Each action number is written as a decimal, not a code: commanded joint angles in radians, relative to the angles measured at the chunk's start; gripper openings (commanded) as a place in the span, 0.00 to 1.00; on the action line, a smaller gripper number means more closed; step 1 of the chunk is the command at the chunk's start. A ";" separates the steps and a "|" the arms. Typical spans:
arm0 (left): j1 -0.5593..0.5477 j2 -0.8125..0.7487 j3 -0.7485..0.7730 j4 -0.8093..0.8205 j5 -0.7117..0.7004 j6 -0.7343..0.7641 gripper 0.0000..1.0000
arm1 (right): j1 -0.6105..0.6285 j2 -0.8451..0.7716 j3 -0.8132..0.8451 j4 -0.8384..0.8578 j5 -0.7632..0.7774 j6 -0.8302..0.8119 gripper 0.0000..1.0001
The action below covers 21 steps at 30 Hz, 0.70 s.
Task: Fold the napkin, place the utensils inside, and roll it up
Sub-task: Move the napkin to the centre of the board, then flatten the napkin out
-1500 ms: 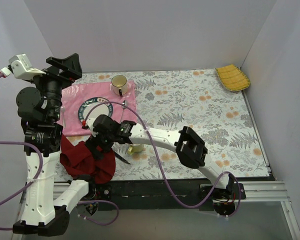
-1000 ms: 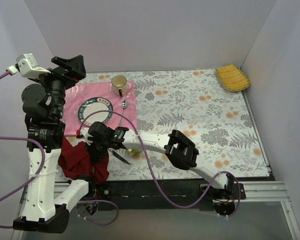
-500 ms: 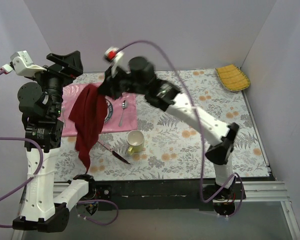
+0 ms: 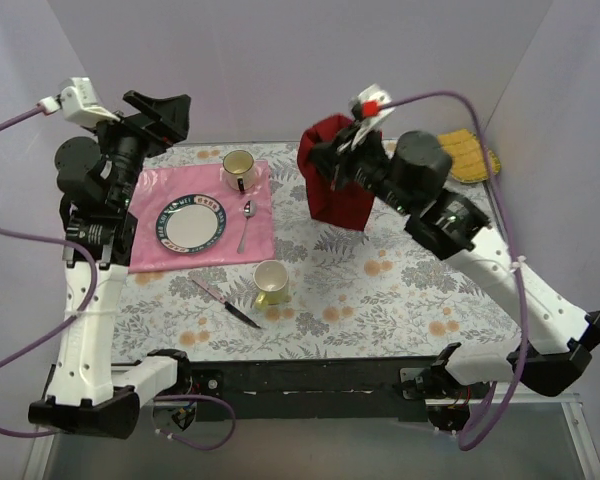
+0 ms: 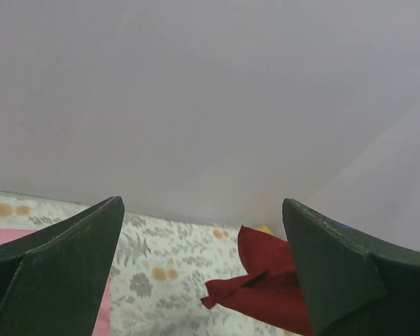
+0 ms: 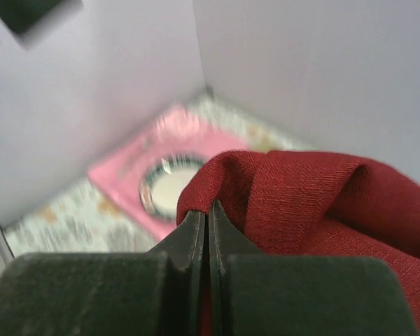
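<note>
Moved: right gripper (image 6: pixel 208 210) has swung the napkin (image 4: pixel 342 200) from over the plate (image 4: pixel 190 221) to well right of it.
Grip: I see its fingers pressed together, pinching a napkin fold.
Left: left gripper (image 5: pixel 203 204) spread, empty, raised behind plate.
Utensil: knife (image 4: pixel 228 304) lying nearer than plate.

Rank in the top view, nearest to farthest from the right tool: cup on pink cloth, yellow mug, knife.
From the right tool:
1. Cup on the pink cloth, to its left.
2. Yellow mug, nearer the bases.
3. Knife, left of the mug.

The plate (image 4: pixel 190 222) sits on the placemat (image 4: pixel 150 255) (far left), knife (image 4: pixel 226 304) before it.
</note>
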 commanded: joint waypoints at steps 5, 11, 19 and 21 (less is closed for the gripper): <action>-0.097 0.255 -0.024 -0.033 0.421 0.016 0.88 | 0.003 -0.175 -0.542 -0.136 -0.008 0.098 0.12; -0.334 0.322 -0.124 -0.075 0.271 0.122 0.89 | -0.012 -0.269 -0.640 -0.348 0.246 0.205 0.99; -0.597 0.407 -0.193 -0.136 0.104 0.199 0.83 | -0.318 -0.189 -0.712 -0.375 0.137 0.267 0.97; -0.629 0.433 -0.208 -0.144 0.076 0.205 0.82 | -0.379 -0.182 -0.777 -0.325 0.020 0.282 0.95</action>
